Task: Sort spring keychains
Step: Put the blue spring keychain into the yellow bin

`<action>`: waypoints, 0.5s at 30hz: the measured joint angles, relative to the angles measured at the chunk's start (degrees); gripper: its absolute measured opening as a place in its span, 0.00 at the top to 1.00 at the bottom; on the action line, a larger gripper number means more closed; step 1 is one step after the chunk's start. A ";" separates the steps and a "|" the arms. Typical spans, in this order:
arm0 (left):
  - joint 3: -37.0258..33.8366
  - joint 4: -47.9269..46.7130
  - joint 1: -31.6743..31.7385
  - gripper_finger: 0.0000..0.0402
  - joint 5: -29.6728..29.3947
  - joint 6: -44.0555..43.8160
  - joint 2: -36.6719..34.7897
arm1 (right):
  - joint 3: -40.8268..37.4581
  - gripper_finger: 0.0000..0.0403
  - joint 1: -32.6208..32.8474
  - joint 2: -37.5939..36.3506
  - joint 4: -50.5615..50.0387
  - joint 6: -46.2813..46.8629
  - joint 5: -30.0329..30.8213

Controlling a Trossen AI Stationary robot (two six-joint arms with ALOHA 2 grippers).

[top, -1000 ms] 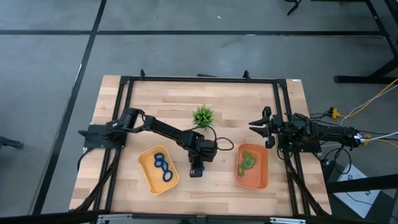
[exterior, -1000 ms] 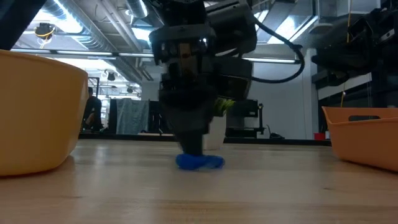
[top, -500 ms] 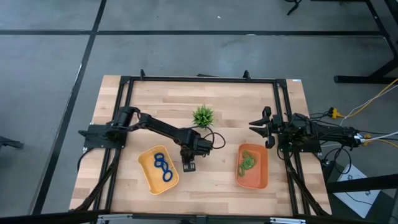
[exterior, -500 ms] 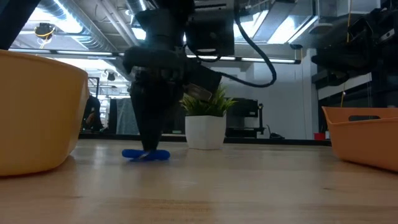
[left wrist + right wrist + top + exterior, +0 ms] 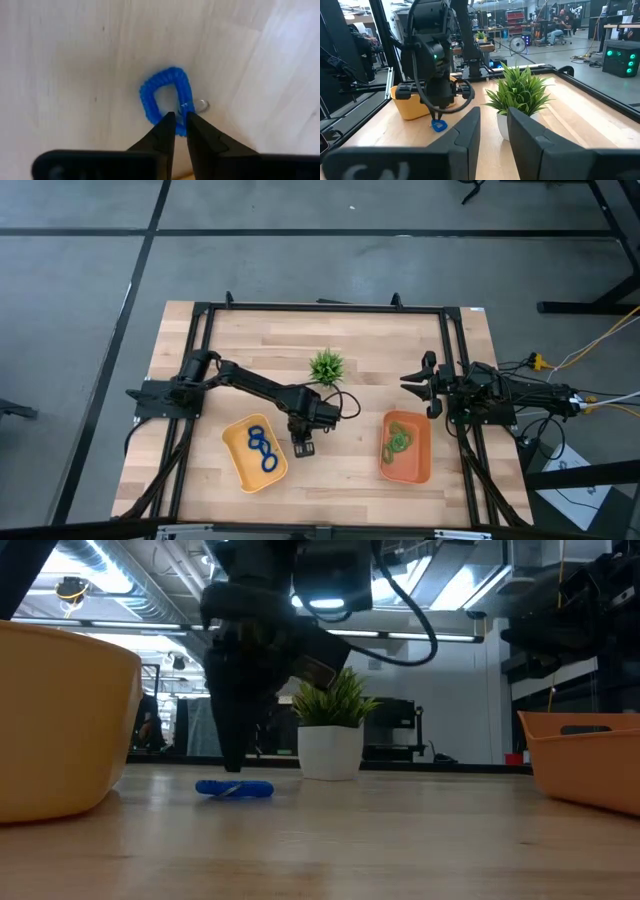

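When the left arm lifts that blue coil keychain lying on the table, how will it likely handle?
The blue keychain is a thin coiled loop, so it probably flexes and sags when lifted. It lies flat, so rolling seems unlikely. The left end effector hovers just over one edge; it may dangle.

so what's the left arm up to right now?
The left gripper sits low over a blue coiled spring keychain lying on the wooden table, fingers nearly together at the loop's edge; they aren't gripping it. The yellow tray beside it holds blue keychains, the orange tray green ones. The right gripper waits near the table's right edge.
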 joint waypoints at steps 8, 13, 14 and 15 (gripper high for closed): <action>0.00 -3.83 0.02 0.82 -2.43 -2.24 -2.06 | 0.00 0.76 0.00 0.02 0.02 0.00 0.04; 0.00 -4.95 -1.00 0.76 -8.32 -2.01 -1.81 | 0.00 0.76 0.00 0.02 0.01 0.00 -0.01; 0.00 -4.71 -1.26 0.74 -9.07 -2.00 -1.67 | 0.00 0.76 0.00 0.02 0.02 0.00 -0.01; 0.00 -4.70 -1.49 0.73 -9.66 -2.00 -1.65 | 0.00 0.76 0.00 0.02 0.00 0.00 0.00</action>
